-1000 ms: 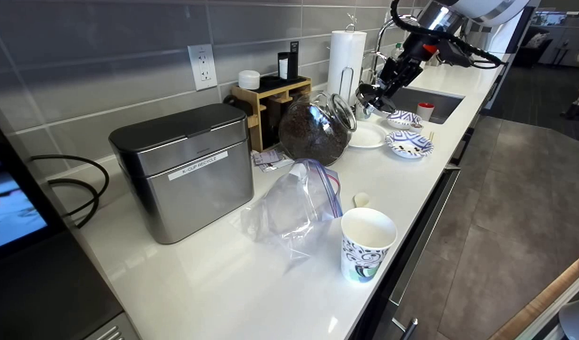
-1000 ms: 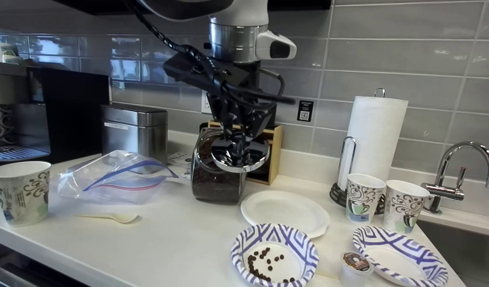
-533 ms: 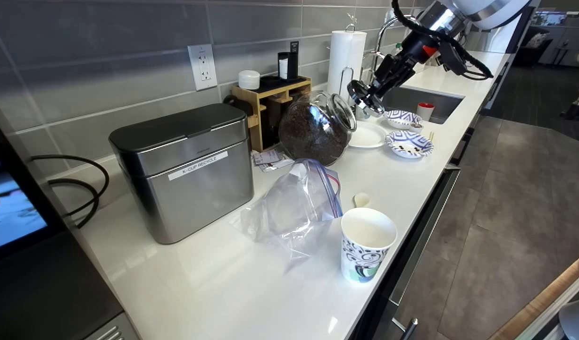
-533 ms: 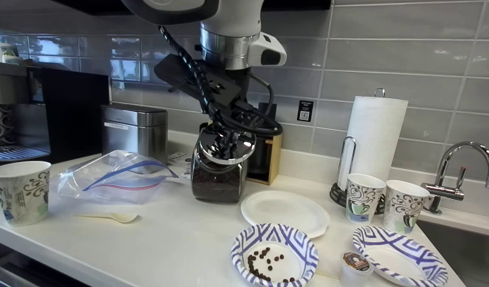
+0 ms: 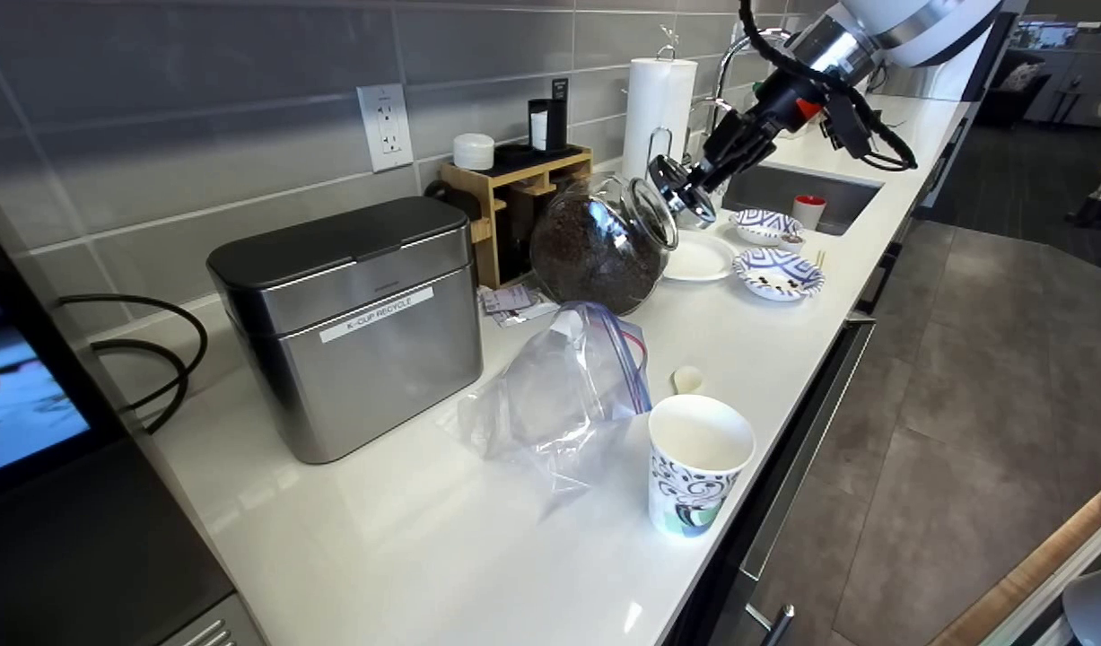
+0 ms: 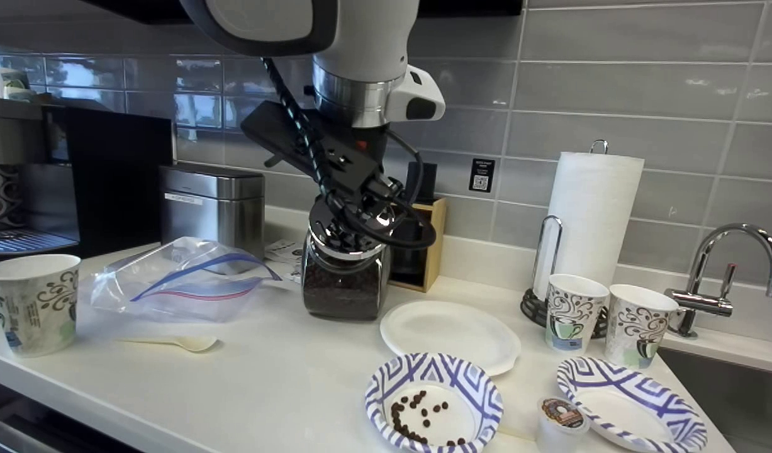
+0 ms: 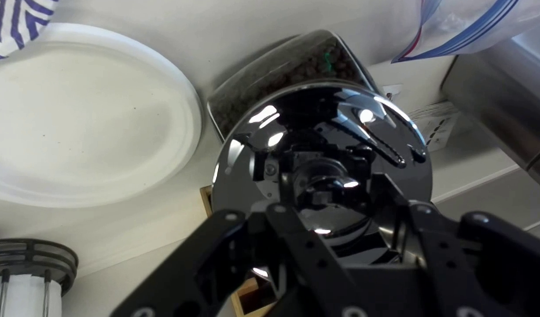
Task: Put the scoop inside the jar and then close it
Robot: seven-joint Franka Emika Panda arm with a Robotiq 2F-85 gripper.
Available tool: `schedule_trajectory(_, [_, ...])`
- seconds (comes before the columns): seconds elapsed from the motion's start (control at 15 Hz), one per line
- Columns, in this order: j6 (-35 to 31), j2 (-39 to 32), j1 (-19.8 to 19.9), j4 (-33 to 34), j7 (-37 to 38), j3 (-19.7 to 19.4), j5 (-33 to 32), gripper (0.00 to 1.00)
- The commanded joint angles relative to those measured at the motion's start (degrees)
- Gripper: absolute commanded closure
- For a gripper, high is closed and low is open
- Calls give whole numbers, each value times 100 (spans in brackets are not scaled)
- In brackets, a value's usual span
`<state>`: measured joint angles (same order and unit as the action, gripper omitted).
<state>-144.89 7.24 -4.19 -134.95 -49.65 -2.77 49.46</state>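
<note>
While a grey tiled wall rises behind, a robot arm reaches down over a white surface, and its black end effector pinches a shiny round lid by the middle. Both exterior views show the lid tilted, right by the slanted mouth of a glass jar; whether the two touch cannot be told. Dark beans fill much of the jar, which stands on the surface beside a small wooden organizer. Whether the scoop lies among the beans cannot be seen.

In an exterior view, a clear zip bag lies left of the jar, near a pale spoon and an upright paper cup; behind the bag stands a metal bin, its label reading K-CUP RECYCLE. To the jar's right are a white plate and, in front, a bowl with a blue-violet zigzag pattern and scattered loose beans inside. Just beside a second patterned bowl sits a small single-serve pod. Farther back, two more paper cups stand next to a roll of paper towels, and a curved chrome faucet stands by a sink.
</note>
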Motion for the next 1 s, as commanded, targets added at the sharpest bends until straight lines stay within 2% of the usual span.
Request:
schedule_trajectory(0.0, [-45, -161, -20, 69, -393, 45, 462, 79])
schedule_trajectory(0.27, [-41, -269, 7, 127, -556, 112, 653, 79])
schedule_trajectory(0.93, [-356, -620, 24, 342, -436, 291, 690, 79])
